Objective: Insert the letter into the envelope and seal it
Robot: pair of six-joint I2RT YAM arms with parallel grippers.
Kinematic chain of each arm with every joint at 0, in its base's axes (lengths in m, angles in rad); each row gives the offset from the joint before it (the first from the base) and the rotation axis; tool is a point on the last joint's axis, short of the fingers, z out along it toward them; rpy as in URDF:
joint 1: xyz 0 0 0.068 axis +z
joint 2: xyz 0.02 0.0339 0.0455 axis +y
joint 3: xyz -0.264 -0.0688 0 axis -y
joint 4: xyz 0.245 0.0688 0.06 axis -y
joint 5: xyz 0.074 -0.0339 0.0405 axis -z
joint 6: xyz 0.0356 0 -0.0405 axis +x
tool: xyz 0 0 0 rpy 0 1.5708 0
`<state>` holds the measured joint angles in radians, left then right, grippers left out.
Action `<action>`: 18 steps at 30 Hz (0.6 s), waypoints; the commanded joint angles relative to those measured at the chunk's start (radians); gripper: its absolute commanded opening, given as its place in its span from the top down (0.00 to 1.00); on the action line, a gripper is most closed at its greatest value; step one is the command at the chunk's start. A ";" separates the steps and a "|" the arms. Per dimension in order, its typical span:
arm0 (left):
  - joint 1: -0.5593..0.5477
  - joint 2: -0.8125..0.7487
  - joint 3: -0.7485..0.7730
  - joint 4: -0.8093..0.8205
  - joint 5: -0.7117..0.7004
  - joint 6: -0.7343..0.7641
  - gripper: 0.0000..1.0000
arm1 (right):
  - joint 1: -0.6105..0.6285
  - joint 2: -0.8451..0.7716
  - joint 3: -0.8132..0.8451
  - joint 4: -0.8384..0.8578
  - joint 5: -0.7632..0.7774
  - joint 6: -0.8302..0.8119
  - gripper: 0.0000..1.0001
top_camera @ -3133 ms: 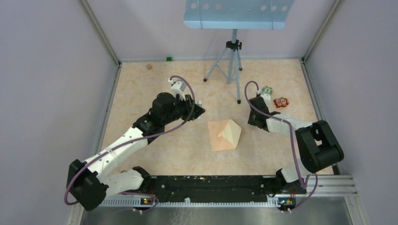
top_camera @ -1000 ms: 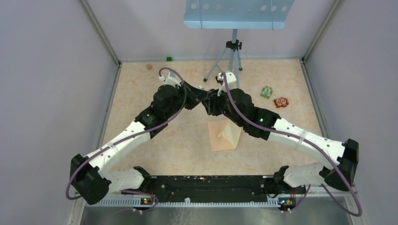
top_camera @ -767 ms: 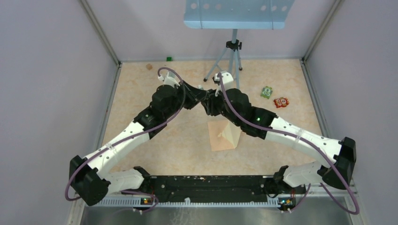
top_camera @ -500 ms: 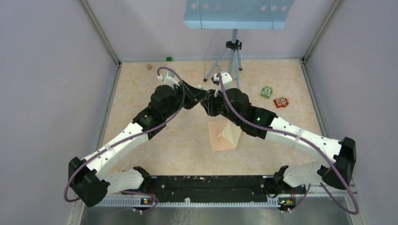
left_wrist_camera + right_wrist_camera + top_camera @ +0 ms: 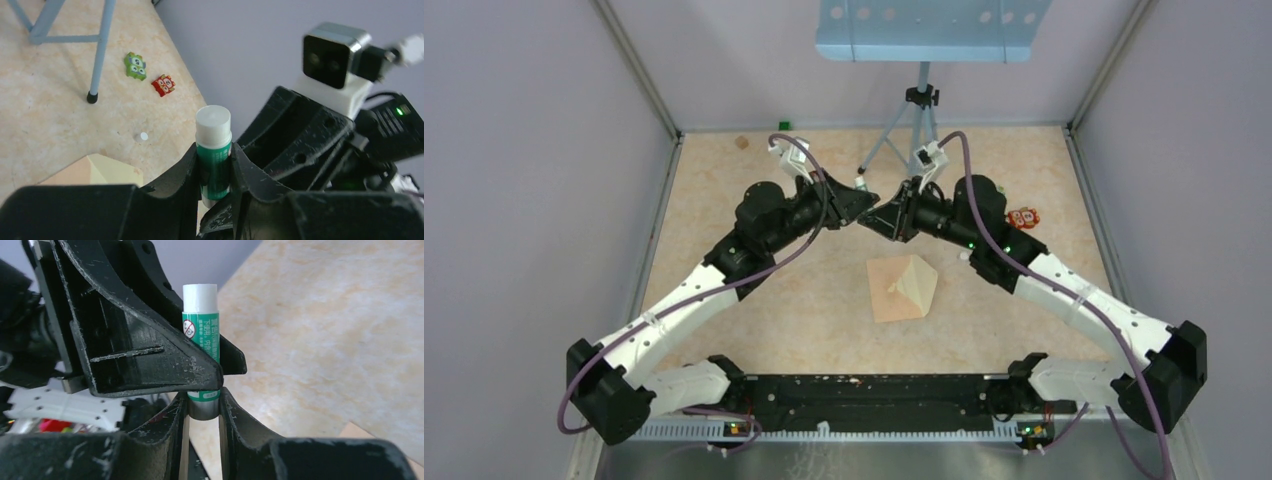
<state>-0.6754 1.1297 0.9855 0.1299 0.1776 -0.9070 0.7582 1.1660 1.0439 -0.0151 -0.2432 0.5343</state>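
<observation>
Both arms reach forward and inward from their bases at the near edge and meet nose to nose above the middle of the bench (image 5: 714, 190), forming a peak; each elbow is bent out toward its own side wall. The left gripper (image 5: 213, 162) is clamped narrow on the green body of a glue stick (image 5: 201, 335), whose white end stands clear above the fingers. The right gripper (image 5: 203, 407) is closed on the stick's lower end, its fingers hugging both sides. The envelope (image 5: 886, 290) lies flat on the bench nearer the bases than the meeting grippers, apart from both, with the letter (image 5: 919, 284) lying on its right part as a paler triangle. Bare bench lies left and right of the envelope. A tripod (image 5: 921, 130) stands just behind the grippers, one foot near the stick's white end. A red toy (image 5: 1023, 217) sits beside the right arm; a green toy (image 5: 135, 66) shows whole only from the left wrist. From the top, the stick itself is mostly hidden between the black fingers.
</observation>
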 commanded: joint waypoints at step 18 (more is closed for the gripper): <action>0.000 -0.174 -0.052 0.258 0.189 0.254 1.00 | -0.166 -0.152 -0.136 0.405 -0.427 0.376 1.00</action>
<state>-0.6994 1.0187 0.9382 0.3153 0.4007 -0.7284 0.6422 1.0927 0.8894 0.4007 -0.7013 0.8955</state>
